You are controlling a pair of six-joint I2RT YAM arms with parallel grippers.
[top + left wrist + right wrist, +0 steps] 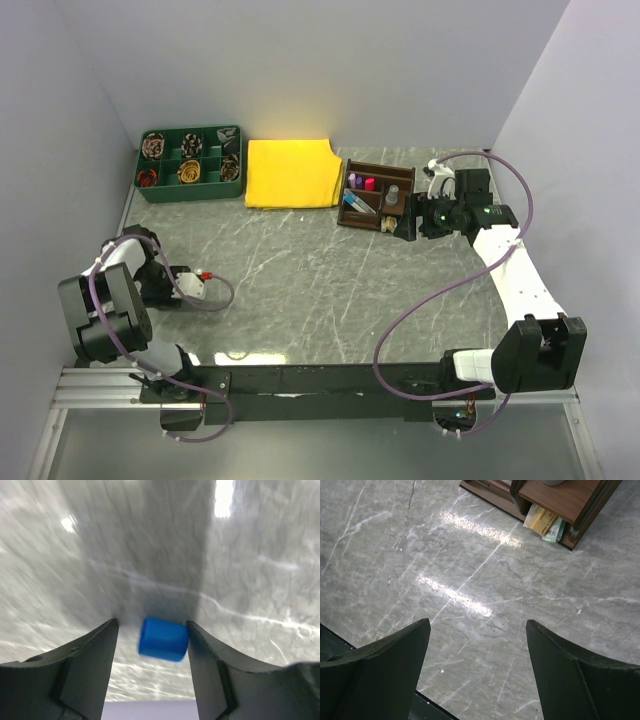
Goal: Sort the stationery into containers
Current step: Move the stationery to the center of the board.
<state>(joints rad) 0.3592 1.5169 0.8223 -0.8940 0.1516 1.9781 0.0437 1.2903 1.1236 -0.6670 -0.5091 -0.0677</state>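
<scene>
The blue marker (163, 638) shows only its blunt blue end, sitting low between the two dark fingers (92, 655) of the left claw (152, 624). Its right side is touching or just beside the right finger, while a thin strip of desk (150, 555) shows between it and the left finger. The claw is therefore set narrow around the marker, with no full pinch visible. The left wrist view is smeared, so it cannot be told whether the marker rests on the stone-patterned surface or hangs above it. In the top view the left claw (205, 277) sits low at the left side of the desk (320, 280), well apart from the containers.

The dark brown organiser (378, 197) stands at the back of the desk, just right of centre. Pens with purple (352, 180), pink (368, 184) and blue (352, 203) caps lie in its compartments. The right wrist view shows a tan eraser (540, 519) and a green eraser (554, 530) side by side in a low corner slot of the organiser (560, 500).

The right claw (410, 225) is just beside the organiser's right end. Its fingers (395, 665) are spread wide over bare desk with nothing between them.

A yellow cloth (292, 172) lies flat just left of the organiser. Beyond it, a green tray (190, 186) holds coiled items (187, 172) in brown, red and cream.
</scene>
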